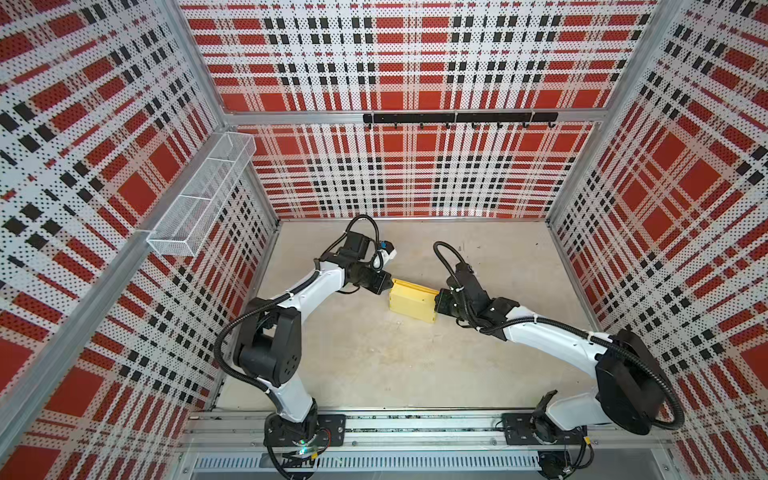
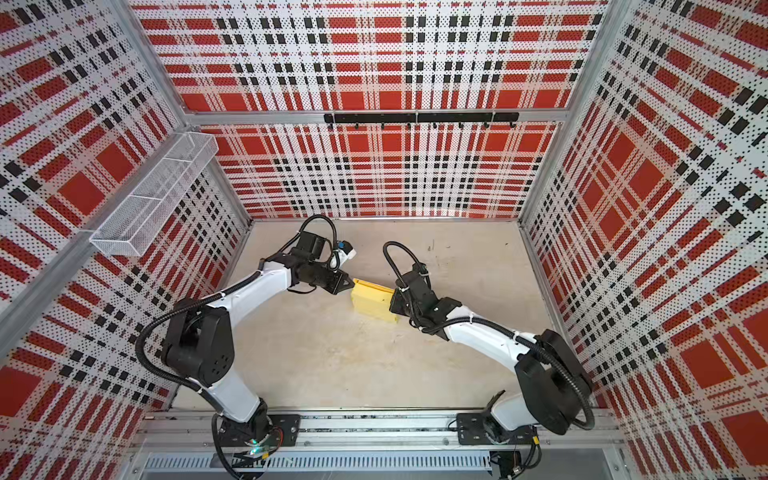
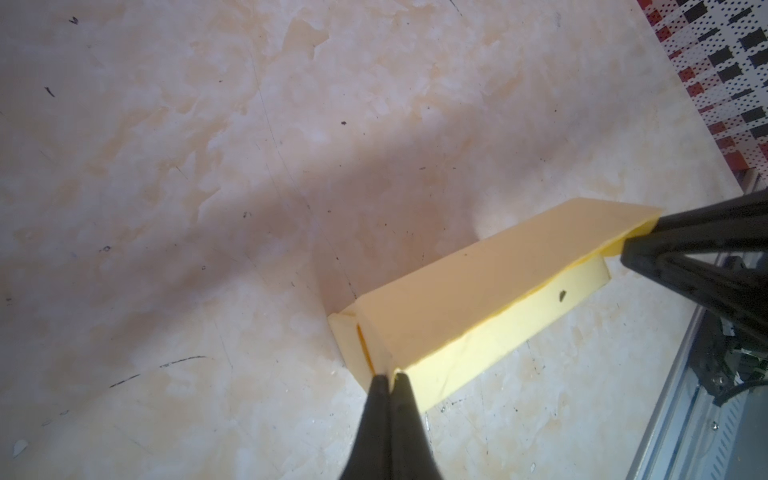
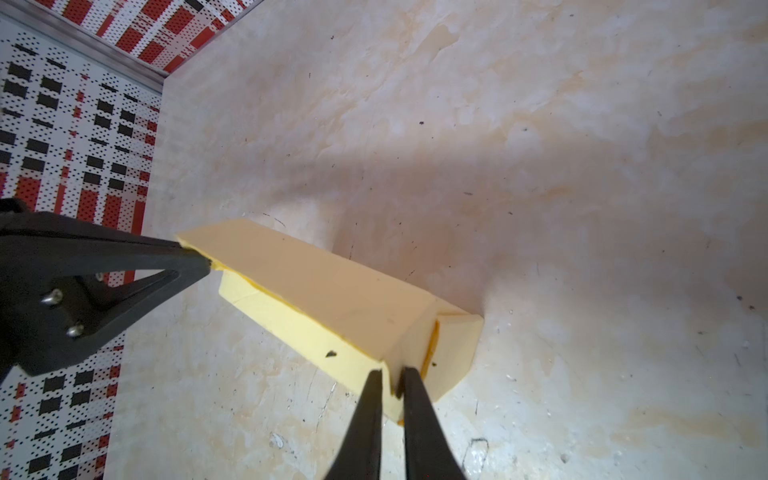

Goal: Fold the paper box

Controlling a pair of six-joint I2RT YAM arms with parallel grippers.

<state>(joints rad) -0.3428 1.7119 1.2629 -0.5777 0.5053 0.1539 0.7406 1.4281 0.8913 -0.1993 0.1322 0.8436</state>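
— Black left fingers (image 3: 390, 377): clamped tight on one lid corner of paper box (image 1: 411, 305). And right fingers (image 4: 392, 376)?
— Barely parted, opposite lid corner between them; hard to tell whether gripping.
— Whereabouts?
— Middle of surface (image 1: 374, 353), walls up, lid flap raised.
— Stage?
— Probably closing the lid. Next: lowering both corners evenly, tucking flap in without creasing thin card.

Both top views look steeply down from high above the near rail (image 1: 415, 428) onto the whole surface (image 1: 374, 365), nearly alike, while each wrist view sits close behind its own tool, the left tool (image 3: 388, 376) and the right tool (image 4: 390, 372), sharing the paper box (image 3: 478, 291) from opposite ends.
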